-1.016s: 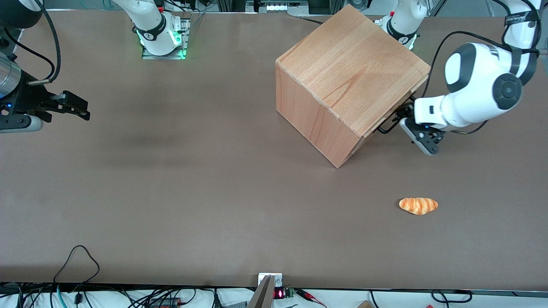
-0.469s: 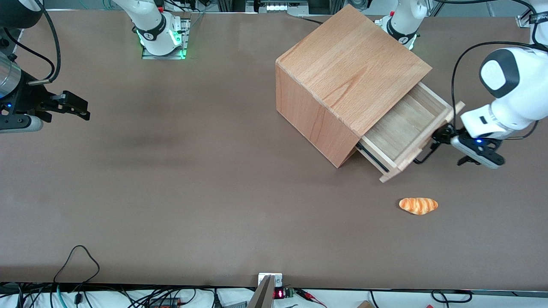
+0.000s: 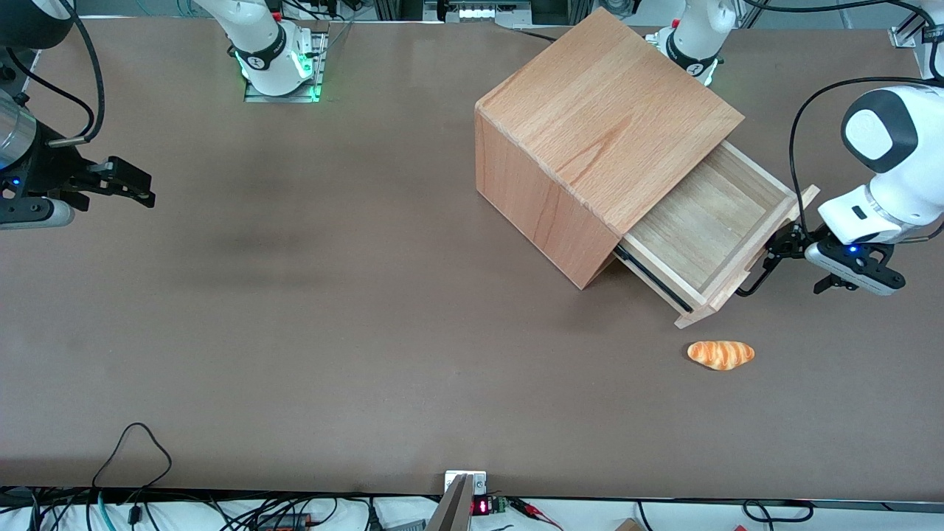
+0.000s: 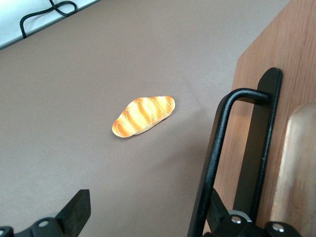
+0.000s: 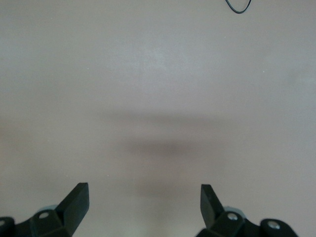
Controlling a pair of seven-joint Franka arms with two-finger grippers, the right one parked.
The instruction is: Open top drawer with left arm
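The beech cabinet point(image 3: 605, 125) stands toward the working arm's end of the table. Its top drawer point(image 3: 700, 221) is pulled well out, showing a pale plywood inside with nothing in it. The thin black bar handle point(image 3: 758, 276) point(image 4: 213, 153) runs along the drawer front point(image 4: 291, 64). My left arm point(image 3: 881, 177) reaches in front of the drawer. Its gripper point(image 3: 788, 243) point(image 4: 148, 212) is at the handle with the fingers spread wide and open. The bar lies just inside one finger point(image 4: 217, 205), while the other finger point(image 4: 76, 212) hangs over bare table.
A striped orange bread roll point(image 3: 720, 354) point(image 4: 143, 116) lies on the brown table point(image 3: 369, 310), nearer the front camera than the drawer's corner. The green-lit pedestal point(image 3: 280, 70) stands toward the parked arm's end. Cables run along the table's near edge.
The drawer went from shut to pulled far out of the cabinet. My gripper travelled with the handle away from the cabinet front; the last half second added a little more opening.
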